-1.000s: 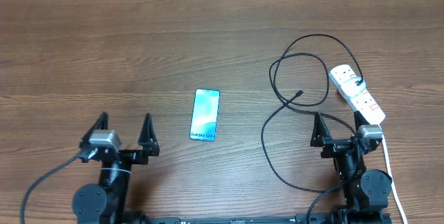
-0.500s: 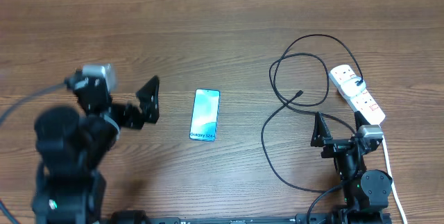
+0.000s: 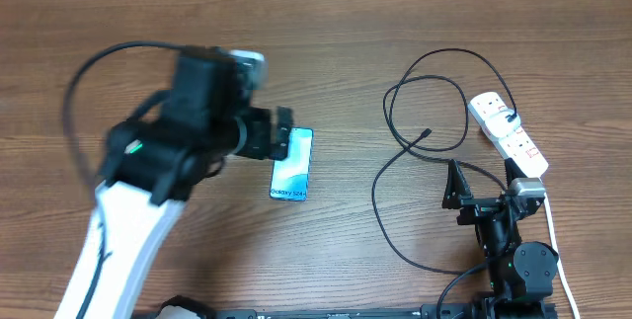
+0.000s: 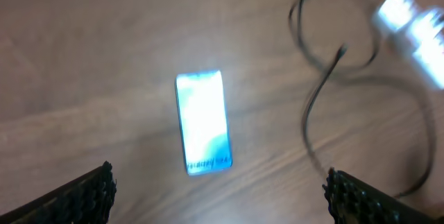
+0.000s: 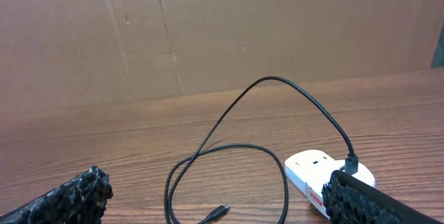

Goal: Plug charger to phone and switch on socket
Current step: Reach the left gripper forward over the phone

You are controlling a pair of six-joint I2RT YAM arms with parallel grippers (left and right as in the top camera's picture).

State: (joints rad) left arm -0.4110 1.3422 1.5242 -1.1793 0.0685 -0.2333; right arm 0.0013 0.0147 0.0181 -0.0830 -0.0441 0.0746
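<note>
Phone: the phone (image 3: 291,164) lies flat on the counter (image 3: 197,42), long axis pointing away from the robot.
Left jaws: the left gripper (image 3: 281,133) hovers over the phone's far end, wide and empty.
Right jaws: the right gripper (image 3: 482,181) is wide and empty, and it is the nearer one to the free tip.
Charger: the charger (image 3: 392,112) loops well right of the phone, plug end at the socket (image 3: 508,133).
Obstruction: none seen.

Brown wood-grain table (image 3: 296,42), plain creased cardboard panel (image 5: 277,23) upright along its far edge.
</note>
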